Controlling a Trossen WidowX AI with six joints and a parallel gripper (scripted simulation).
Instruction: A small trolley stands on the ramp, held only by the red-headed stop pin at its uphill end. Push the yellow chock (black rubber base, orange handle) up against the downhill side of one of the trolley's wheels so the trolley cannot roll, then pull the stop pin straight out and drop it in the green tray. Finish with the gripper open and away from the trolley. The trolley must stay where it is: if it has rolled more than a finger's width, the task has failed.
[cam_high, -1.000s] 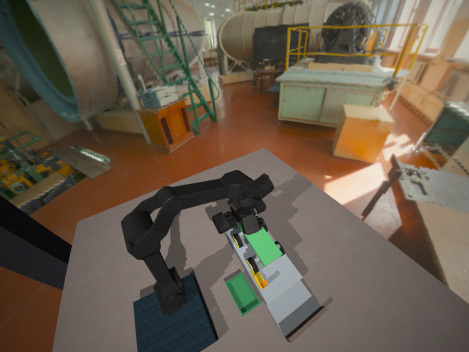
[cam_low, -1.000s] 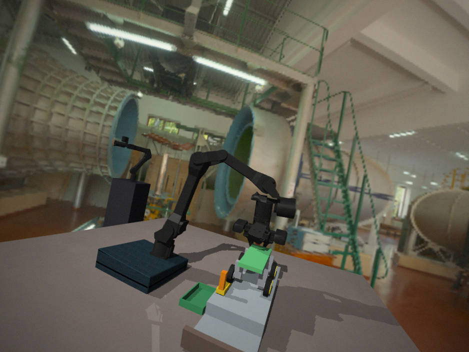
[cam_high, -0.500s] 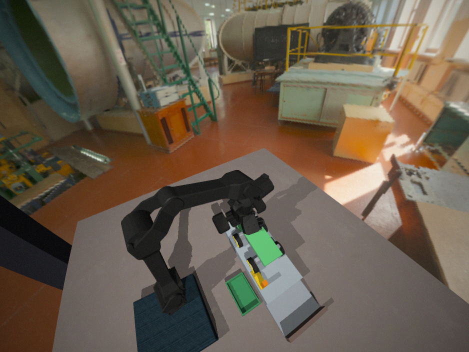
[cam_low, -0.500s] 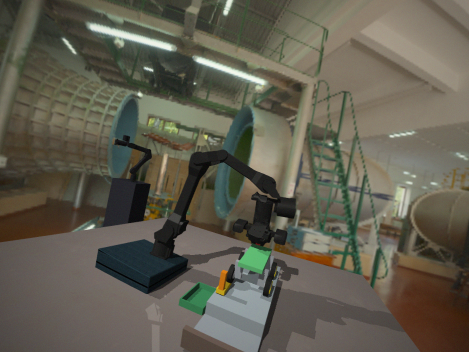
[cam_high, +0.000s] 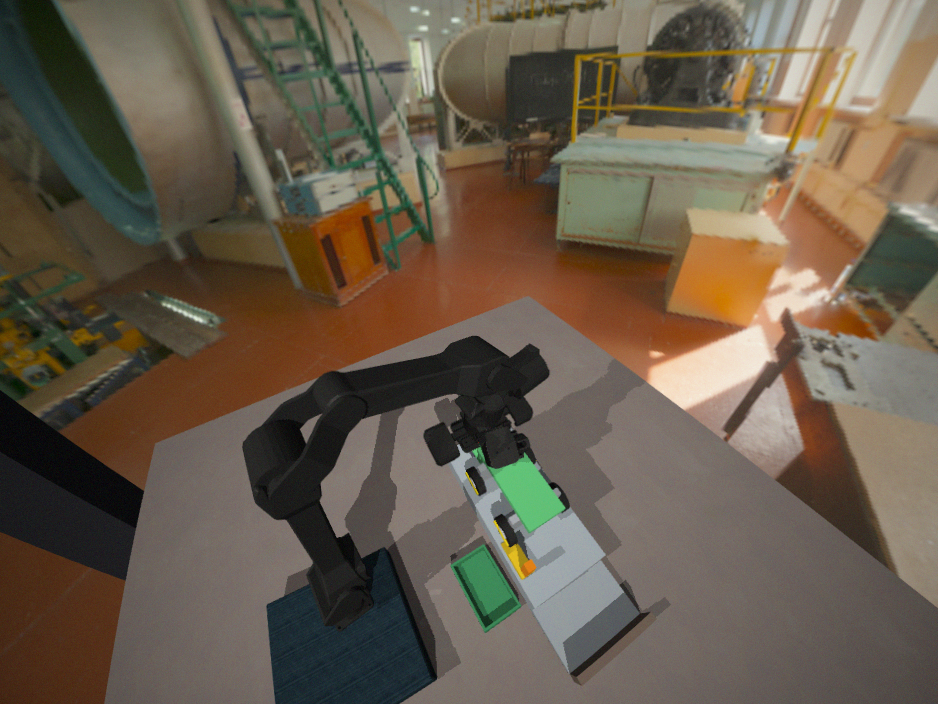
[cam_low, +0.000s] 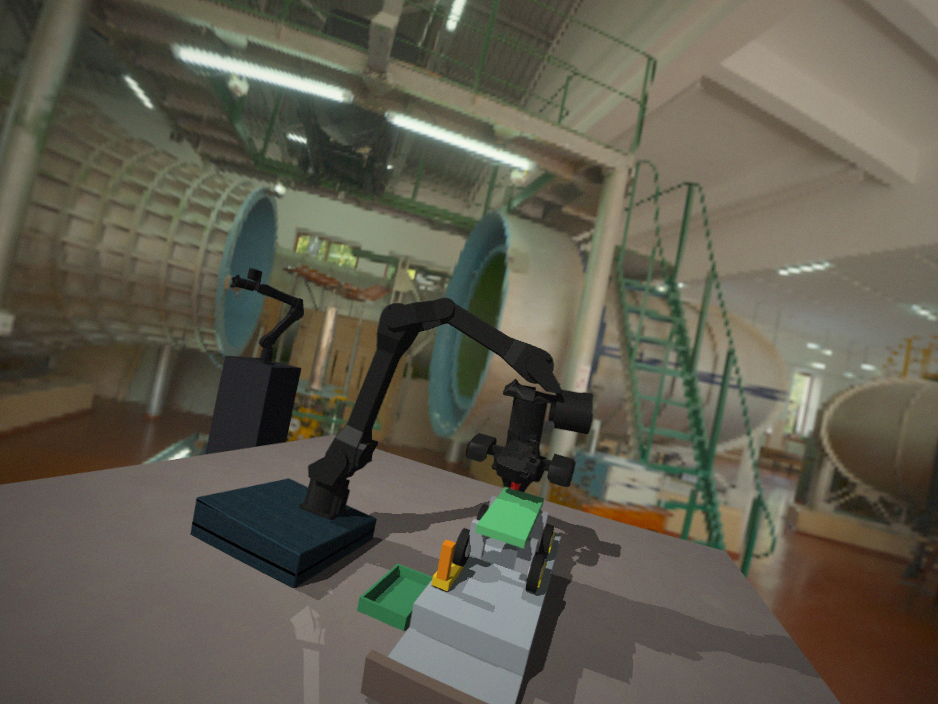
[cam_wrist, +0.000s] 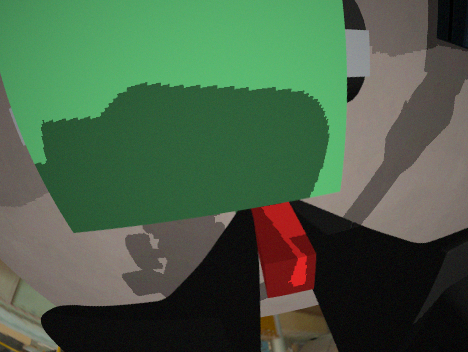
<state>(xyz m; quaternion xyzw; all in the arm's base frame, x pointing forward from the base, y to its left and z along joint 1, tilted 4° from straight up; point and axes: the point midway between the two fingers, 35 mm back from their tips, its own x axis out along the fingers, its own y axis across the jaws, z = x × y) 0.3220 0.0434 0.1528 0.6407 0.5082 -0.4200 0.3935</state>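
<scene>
The gripper (cam_wrist: 279, 261) is pinched on the red head of the stop pin (cam_wrist: 285, 249) at the uphill end of the trolley (cam_high: 522, 492); in the wrist view the 2 black fingers press against either side of the red block, just past the edge of the trolley's green deck (cam_wrist: 180, 75). The arm (cam_low: 424, 318) reaches down from above, wrist pointing at the top of the grey ramp (cam_high: 575, 591). The trolley sits on the upper part of the ramp. The yellow chock (cam_high: 519, 559) with its orange handle (cam_low: 446, 560) stands just beside the downhill side of the lower wheel (cam_high: 506, 531) nearest the arm; whether they touch is unclear. The green tray (cam_high: 484, 587) lies on the table (cam_high: 757, 568) right beside the ramp, on the side of the arm's dark blue base plate (cam_high: 378, 666).
</scene>
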